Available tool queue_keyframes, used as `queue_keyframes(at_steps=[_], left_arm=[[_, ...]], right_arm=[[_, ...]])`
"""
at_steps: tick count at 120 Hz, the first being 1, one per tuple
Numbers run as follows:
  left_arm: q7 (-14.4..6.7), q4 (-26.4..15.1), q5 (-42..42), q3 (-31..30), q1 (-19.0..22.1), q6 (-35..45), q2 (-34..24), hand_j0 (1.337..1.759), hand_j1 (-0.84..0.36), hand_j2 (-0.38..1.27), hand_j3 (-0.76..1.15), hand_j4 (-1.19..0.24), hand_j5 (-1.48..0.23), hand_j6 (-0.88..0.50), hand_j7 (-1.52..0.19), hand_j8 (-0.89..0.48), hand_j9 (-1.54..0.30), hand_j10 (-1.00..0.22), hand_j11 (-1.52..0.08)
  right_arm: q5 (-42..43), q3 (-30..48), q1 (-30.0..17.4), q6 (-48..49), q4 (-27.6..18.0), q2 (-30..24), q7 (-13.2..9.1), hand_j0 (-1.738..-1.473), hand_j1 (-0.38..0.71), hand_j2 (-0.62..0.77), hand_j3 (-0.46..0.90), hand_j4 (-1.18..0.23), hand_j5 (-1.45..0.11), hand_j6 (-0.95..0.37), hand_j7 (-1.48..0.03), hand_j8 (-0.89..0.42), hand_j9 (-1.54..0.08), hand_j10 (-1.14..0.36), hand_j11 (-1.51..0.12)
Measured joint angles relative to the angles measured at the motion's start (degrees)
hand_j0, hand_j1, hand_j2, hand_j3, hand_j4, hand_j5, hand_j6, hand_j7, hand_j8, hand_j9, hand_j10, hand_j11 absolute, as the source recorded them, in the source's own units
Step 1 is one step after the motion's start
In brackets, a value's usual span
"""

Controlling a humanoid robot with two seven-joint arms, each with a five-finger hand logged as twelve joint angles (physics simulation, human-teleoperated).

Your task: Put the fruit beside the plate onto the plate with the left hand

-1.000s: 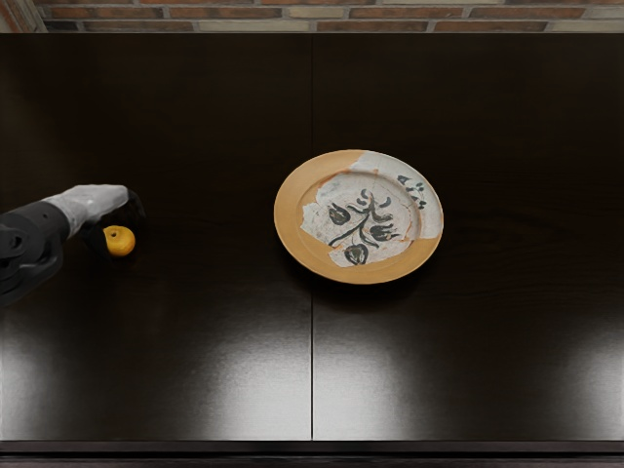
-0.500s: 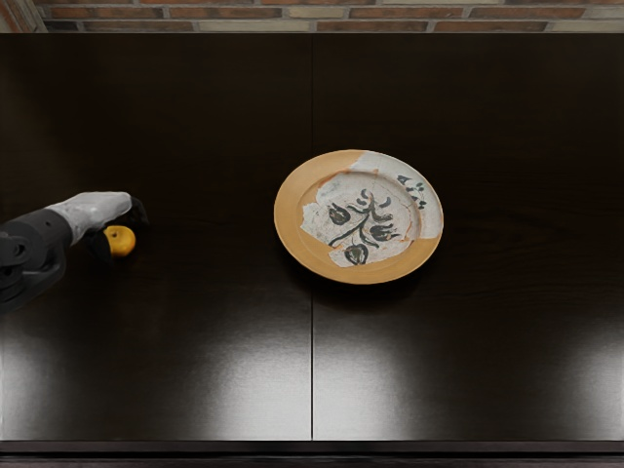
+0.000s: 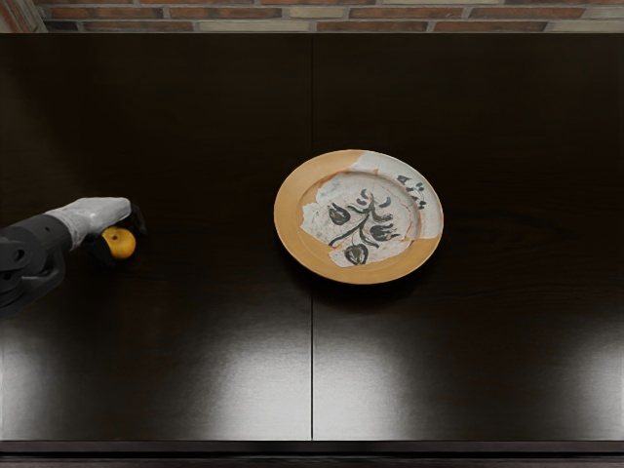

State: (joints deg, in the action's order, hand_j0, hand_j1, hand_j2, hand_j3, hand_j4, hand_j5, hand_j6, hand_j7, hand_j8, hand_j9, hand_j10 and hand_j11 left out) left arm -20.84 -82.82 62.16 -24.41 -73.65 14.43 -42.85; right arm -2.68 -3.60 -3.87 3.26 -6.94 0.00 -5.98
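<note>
- We are seeing the small orange fruit (image 3: pixel 120 243) sitting low at the table's left side, well apart from the plate, not on it.
- Our left hand (image 3: pixel 97 216) is hanging right over the fruit and covering its upper left edge; we cannot tell whether it is gripping the fruit or lying loose above it.
- The orange-rimmed plate (image 3: pixel 292 200), with its dark floral painting, is lying flat near the middle.
- The dark glossy table (image 3: pixel 195 341) is carrying both, and a brick wall (image 3: pixel 292 15) is running along the far edge.
</note>
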Motion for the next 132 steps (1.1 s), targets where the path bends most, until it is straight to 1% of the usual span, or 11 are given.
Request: queue_keyframes(at_steps=[46,67,75,85,94,105,117,122,128,130,132], left_arm=[[-0.01,0.01,-0.02,0.05,0.09,-0.04,0.05,1.656,-0.26,0.10,0.00,-0.54,-0.71,-0.50,-0.72,-0.50,-0.71,-0.54,-0.71],[-0.03,-0.04,0.07,0.02,0.09,-0.30,0.05,1.657,-0.28,0.14,-0.03,-0.60,-0.80,-0.45,-0.80,-0.45,-0.81,-0.60,-0.81],[-0.04,-0.08,0.11,0.03,0.08,-0.51,0.05,1.660,-0.29,0.13,0.01,-0.64,-0.83,-0.42,-0.85,-0.42,-0.86,-0.63,-0.85],[-0.08,-0.13,0.03,0.02,0.08,-0.66,-0.03,1.657,-0.28,0.09,0.01,-0.62,-0.88,-0.39,-0.90,-0.38,-0.91,-0.67,-0.91],[-0.11,-0.19,-0.67,0.05,-0.01,-1.10,-0.04,1.667,-0.28,0.04,0.03,-0.63,-0.91,-0.37,-0.93,-0.36,-0.95,-0.70,-0.94],[-0.17,-0.19,-0.98,0.09,-0.09,-1.49,-0.04,1.670,-0.29,0.02,0.04,-0.62,-0.94,-0.35,-0.97,-0.33,-0.99,-0.74,-0.99],[-0.25,-0.19,-1.11,0.10,-0.09,-1.61,-0.06,1.667,-0.30,0.02,0.07,-0.60,-0.97,-0.35,-0.95,-0.30,-1.04,-0.78,-1.04],[-0.19,-0.20,-1.20,0.12,-0.17,-1.66,-0.13,1.665,-0.30,0.06,0.00,-0.60,-0.97,-0.37,-0.93,-0.30,-1.06,-0.78,-1.05],[-0.20,-0.22,-1.29,0.12,-0.18,-1.68,-0.13,1.667,-0.29,0.05,-0.01,-0.60,-0.98,-0.39,-0.90,-0.29,-1.07,-0.79,-1.07],[-0.21,-0.23,-1.35,0.12,-0.24,-1.70,-0.13,1.666,-0.30,0.07,-0.05,-0.61,-0.98,-0.40,-0.89,-0.29,-1.08,-0.79,-1.07],[-0.20,-0.22,-1.41,0.12,-0.36,-1.71,-0.13,1.664,-0.30,0.15,-0.15,-0.62,-0.98,-0.42,-0.88,-0.30,-1.08,-0.79,-1.08]], right_arm=[[0.02,0.00,0.00,-0.01,0.00,0.00,0.00,-1.658,-0.32,0.00,0.00,-0.02,-0.03,-0.02,-0.03,-0.02,-0.03,-0.02,-0.03],[-0.02,0.00,0.00,0.00,0.00,0.00,0.00,-1.658,-0.32,0.00,0.00,-0.02,-0.03,-0.02,-0.03,-0.02,-0.03,-0.02,-0.03],[-0.01,0.00,0.00,0.00,0.00,0.00,0.00,-1.658,-0.32,0.00,0.00,-0.02,-0.03,-0.02,-0.03,-0.02,-0.03,-0.02,-0.03],[0.00,0.00,0.00,-0.01,0.00,0.00,0.00,-1.658,-0.32,0.00,0.00,-0.02,-0.03,-0.02,-0.03,-0.02,-0.03,-0.02,-0.03],[0.01,0.00,0.00,0.00,0.00,0.00,0.00,-1.658,-0.32,0.00,0.00,-0.02,-0.03,-0.02,-0.03,-0.02,-0.03,-0.02,-0.03],[0.00,0.00,0.00,0.00,0.00,0.00,0.00,-1.658,-0.32,0.00,0.00,-0.02,-0.03,-0.02,-0.03,-0.02,-0.03,-0.02,-0.03],[0.01,0.00,0.00,0.00,0.00,0.00,0.00,-1.658,-0.32,0.00,0.00,-0.02,-0.03,-0.02,-0.03,-0.02,-0.03,-0.02,-0.03],[0.00,0.00,0.00,0.00,0.00,0.00,0.00,-1.658,-0.32,0.00,0.00,-0.02,-0.03,-0.02,-0.03,-0.02,-0.03,-0.02,-0.03],[0.00,0.00,0.00,0.00,0.00,0.00,0.00,-1.658,-0.32,0.00,0.00,-0.02,-0.03,-0.02,-0.03,-0.02,-0.03,-0.02,-0.03],[0.01,0.00,0.00,0.00,0.00,0.00,0.00,-1.658,-0.32,0.00,0.00,-0.02,-0.03,-0.02,-0.03,-0.02,-0.03,-0.02,-0.03],[0.01,0.00,0.00,0.00,0.00,0.00,0.00,-1.658,-0.32,0.00,0.00,-0.02,-0.03,-0.02,-0.03,-0.02,-0.03,-0.02,-0.03]])
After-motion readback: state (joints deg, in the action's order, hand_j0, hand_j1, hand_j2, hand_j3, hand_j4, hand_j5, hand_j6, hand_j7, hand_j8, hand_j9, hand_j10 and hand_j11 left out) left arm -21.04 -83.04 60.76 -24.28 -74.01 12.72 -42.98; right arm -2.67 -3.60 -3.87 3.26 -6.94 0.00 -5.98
